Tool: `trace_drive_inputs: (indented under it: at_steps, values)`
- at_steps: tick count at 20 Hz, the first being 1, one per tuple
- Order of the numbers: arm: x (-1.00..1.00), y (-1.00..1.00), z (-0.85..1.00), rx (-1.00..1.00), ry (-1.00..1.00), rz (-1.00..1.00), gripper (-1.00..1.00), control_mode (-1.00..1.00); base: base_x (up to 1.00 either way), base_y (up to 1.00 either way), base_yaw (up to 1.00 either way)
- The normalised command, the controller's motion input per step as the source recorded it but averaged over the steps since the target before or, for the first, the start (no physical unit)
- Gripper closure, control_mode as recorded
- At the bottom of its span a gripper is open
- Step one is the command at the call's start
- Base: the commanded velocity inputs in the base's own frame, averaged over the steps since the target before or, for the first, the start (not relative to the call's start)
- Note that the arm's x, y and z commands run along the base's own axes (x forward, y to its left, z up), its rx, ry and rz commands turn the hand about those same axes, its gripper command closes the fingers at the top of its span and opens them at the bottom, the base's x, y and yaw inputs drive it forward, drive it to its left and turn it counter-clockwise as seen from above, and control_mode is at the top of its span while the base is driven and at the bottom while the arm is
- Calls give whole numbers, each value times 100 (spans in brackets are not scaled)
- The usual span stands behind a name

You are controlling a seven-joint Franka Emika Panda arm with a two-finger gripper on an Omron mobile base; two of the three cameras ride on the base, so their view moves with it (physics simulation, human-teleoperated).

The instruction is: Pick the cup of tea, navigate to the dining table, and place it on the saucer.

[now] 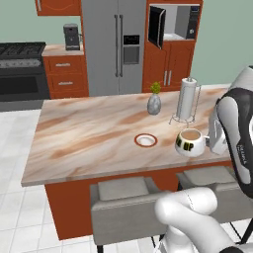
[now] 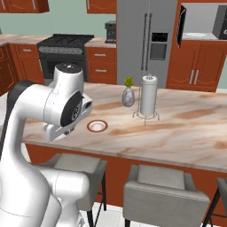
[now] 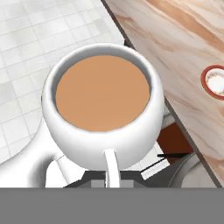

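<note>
One cup of tea sits directly ahead of the gripper, so close that it takes up the middle of the hand view, its rim level and its brown liquid near the top. The gripper is holding the cup. Since the cup appears raised in the left base view, just off the near edge of the dining table, with floor tiles below it in the hand view, it is being carried.

As a judgement, the cup will handle as a stiff, smooth, glazed thing: slippery under the pads, brittle if knocked on the table edge, and light apart from the tea. The liquid is the real concern. It lies close to the rim, so any tilt or sudden stop of the hand could spill it. The best hold seems to be across the wall or at the handle, which points back toward the hand, with the rim kept level.

The saucer lies ahead and to the right of the hand in the hand view, on the marble top, well apart from the cup, with nothing on it.
</note>
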Motion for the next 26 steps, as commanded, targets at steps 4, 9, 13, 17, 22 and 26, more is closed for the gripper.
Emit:
trace_drive_inputs:
  at_steps: [4, 9, 13, 17, 22, 26]
  values:
    - [61, 0, -6, -1, -3, -2, 100, -100, 0, 0, 0]
    - [56, -13, 0, 0, 0, 0, 100, -100, 0, 0, 0]
    - [65, -22, 0, 0, 0, 0, 100, -100, 0, 0, 0]
    - [52, -14, 0, 0, 0, 1, 100, -100, 0, 0, 0]
    - [66, 0, -9, 0, 0, 0, 100, -100, 0, 0, 0]
    - [54, 11, -29, 0, 0, 0, 100, -100, 0, 0, 0]
